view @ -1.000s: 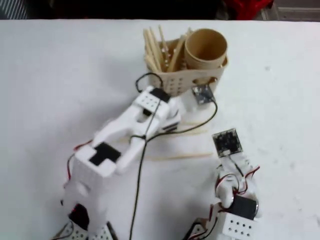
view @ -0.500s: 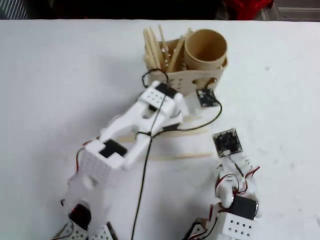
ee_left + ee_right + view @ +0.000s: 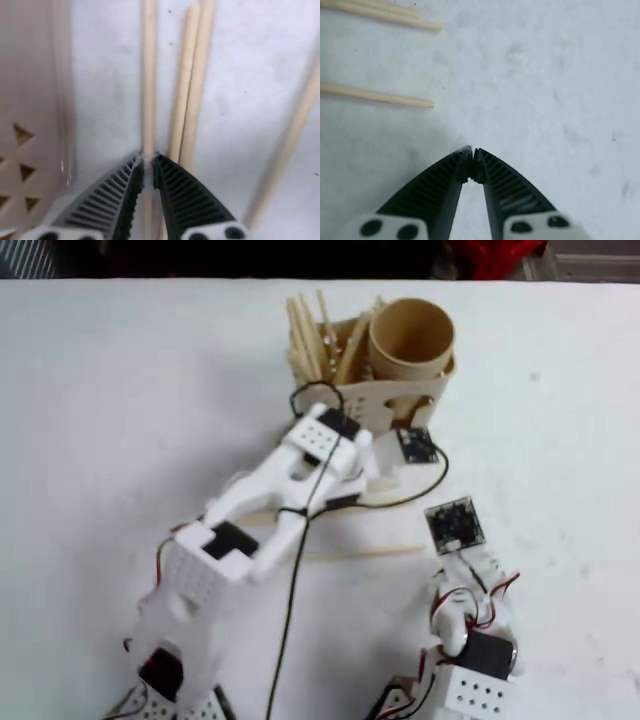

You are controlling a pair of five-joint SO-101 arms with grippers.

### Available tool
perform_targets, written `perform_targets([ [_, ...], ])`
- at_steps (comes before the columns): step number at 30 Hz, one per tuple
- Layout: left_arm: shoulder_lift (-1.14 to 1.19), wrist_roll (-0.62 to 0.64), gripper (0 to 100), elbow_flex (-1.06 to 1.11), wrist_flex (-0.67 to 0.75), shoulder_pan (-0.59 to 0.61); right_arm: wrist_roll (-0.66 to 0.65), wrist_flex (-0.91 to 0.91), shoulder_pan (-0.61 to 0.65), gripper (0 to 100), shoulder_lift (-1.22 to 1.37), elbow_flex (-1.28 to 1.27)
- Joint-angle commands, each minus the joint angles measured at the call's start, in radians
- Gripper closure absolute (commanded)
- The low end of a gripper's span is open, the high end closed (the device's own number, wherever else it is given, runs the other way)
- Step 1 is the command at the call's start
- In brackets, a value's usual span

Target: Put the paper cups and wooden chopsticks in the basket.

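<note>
The left arm (image 3: 262,492) is stretched low over the surface (image 3: 110,400), with its wrist just in front of the basket (image 3: 385,405). The left jaws stand narrow, pinched on a single chopstick (image 3: 148,75) that lies flat beside the basket wall. A pair of chopsticks (image 3: 192,80) lies just beside it, the two touching along their length, and an outer chopstick (image 3: 292,130) lies apart at a slant. The right arm (image 3: 470,640) sits folded, well back from the basket. The right jaws are closed tip to tip on nothing, above bare surface, with three loose chopstick ends (image 3: 380,97) near them. In the basket a paper cup (image 3: 412,335) stands upright next to a bundle of chopsticks (image 3: 312,335) leaning on end.

The single chopstick should handle as a light, stiff, smooth stick. It will not bend or crush, but it is thin enough to roll on the surface or swivel between the ribbed pads. A hold near the middle would likely keep it level when lifted, while a hold toward one end would let the far tip droop. How far along its length the present hold sits cannot be told. The neighbouring pair lies close enough that it might be dragged or nudged. The basket looks light too, so a bump from the wrist could shift it
</note>
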State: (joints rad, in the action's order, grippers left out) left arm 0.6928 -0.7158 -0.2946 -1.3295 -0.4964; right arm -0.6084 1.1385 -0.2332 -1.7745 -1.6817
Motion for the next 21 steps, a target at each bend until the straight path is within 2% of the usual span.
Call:
perform_targets([
  [1,-0.005,-0.011,98,-0.015,-0.025,-0.031,0.002,-0.010,-0.001,98.1,0.005,-0.009],
  [6,-0.024,-0.011,98,-0.011,-0.028,-0.031,0.002,-0.010,-0.001,98.1,0.005,-0.009],
  [10,-0.147,-0.011,98,0.114,-0.002,-0.035,0.002,-0.010,-0.001,98.1,0.005,-0.009],
  [21,-0.832,0.017,98,0.687,0.259,-0.042,0.002,-0.010,-0.001,98.1,0.005,-0.009],
])
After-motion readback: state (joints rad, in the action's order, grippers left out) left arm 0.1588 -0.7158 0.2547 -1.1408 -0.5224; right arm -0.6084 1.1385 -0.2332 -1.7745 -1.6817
